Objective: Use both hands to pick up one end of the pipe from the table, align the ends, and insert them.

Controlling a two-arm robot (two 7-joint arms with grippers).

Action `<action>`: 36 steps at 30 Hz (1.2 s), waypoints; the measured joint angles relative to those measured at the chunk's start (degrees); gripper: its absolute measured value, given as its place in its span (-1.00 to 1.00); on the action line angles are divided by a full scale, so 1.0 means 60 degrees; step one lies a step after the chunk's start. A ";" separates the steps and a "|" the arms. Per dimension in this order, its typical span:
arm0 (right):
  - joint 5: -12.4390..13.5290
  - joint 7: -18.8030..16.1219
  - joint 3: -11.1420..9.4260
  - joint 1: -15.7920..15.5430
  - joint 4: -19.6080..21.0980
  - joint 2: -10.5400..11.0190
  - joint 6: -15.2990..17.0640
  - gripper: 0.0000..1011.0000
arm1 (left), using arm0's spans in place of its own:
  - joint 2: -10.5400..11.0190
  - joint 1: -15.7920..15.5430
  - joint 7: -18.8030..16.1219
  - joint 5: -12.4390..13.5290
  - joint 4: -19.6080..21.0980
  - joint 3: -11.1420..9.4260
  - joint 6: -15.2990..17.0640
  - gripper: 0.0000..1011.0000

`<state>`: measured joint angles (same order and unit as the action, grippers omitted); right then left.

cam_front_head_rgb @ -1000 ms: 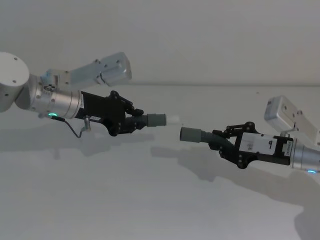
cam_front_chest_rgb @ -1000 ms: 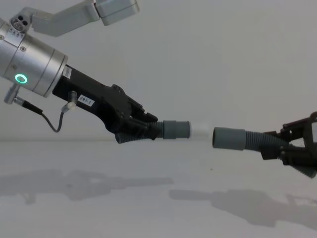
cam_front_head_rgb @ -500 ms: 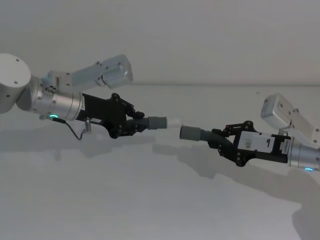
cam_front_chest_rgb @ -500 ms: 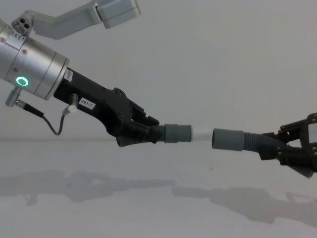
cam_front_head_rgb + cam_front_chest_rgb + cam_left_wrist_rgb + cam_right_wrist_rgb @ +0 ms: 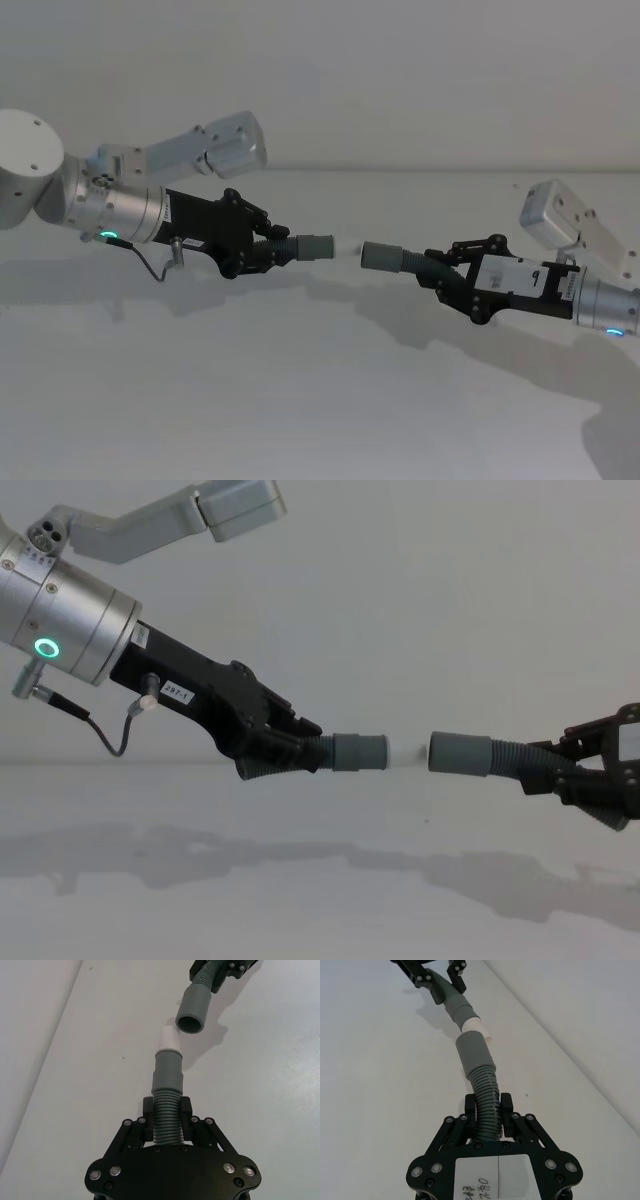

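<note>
Both pipe pieces are held in the air above the white table (image 5: 300, 400). My left gripper (image 5: 270, 252) (image 5: 290, 750) (image 5: 167, 1109) is shut on the ribbed part of the left pipe piece (image 5: 167, 1122), whose grey cuff (image 5: 360, 752) ends in a whitish tip (image 5: 405, 753). From the right, my right gripper (image 5: 445, 278) (image 5: 486, 1105) is shut on the ribbed part of the other pipe piece (image 5: 485, 1090), its open cuff (image 5: 460, 753) facing the tip. The two ends stand about level with a small gap between them. In the left wrist view the tip (image 5: 169, 1040) sits slightly to one side of the cuff's mouth (image 5: 191, 1024).
A thin cable (image 5: 95, 730) loops under my left wrist with the green ring light (image 5: 42, 647). Silver arm links (image 5: 215, 145) (image 5: 560, 215) rise behind both grippers. The table's far edge meets a plain wall (image 5: 400, 170). The arms' shadows fall on the table below.
The left pipe piece has hardly moved; the right piece has moved slightly toward it. The gap between whitish tip and open cuff has narrowed.
</note>
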<state>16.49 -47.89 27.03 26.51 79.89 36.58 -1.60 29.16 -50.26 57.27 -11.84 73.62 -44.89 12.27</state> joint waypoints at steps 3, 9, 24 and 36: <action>-0.0009 0.0056 0.0025 0.0027 -0.0053 -0.0009 0.0003 -0.44 | 0.0015 0.0006 -0.0038 -0.0027 0.0021 -0.0006 0.0026 -0.41; -0.0032 0.0134 0.0076 0.0068 -0.0136 -0.0014 0.0010 -0.44 | 0.0059 0.0024 -0.0114 -0.0088 0.0062 -0.0014 0.0088 -0.41; -0.0048 0.0295 0.0212 0.0192 -0.0277 -0.0013 0.0066 -0.44 | 0.0090 0.0034 -0.0191 -0.0273 0.0066 -0.0067 0.0135 -0.41; 0.0006 0.0333 0.0304 0.0325 -0.0277 -0.0023 0.0081 -0.44 | -0.0008 0.0014 -0.0193 -0.0394 -0.0108 -0.0167 0.0095 -0.41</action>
<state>16.52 -45.90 28.85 28.46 78.22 36.45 -1.11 29.12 -50.17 56.11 -14.21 72.98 -45.89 12.84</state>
